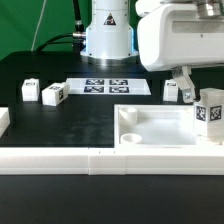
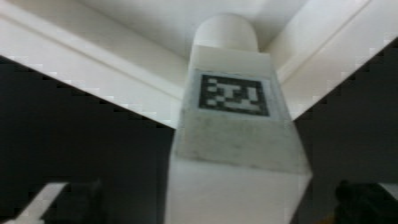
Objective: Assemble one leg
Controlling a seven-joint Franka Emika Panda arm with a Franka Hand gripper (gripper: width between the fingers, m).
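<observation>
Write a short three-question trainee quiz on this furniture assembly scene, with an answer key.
1. True or false: the gripper is clamped shut on the leg.
2. Where does the tagged leg by the gripper stand? A) at a corner of the white tray-like part B) on the marker board C) on the black table
3. How many small tagged blocks lie loose at the exterior view's left?

Key: 1 false, its jaws stand open; 2 A; 3 two.

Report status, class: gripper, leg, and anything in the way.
Gripper open, around the leg, no grip. Leg upright at corner of white tray part. Nothing blocking.
</observation>
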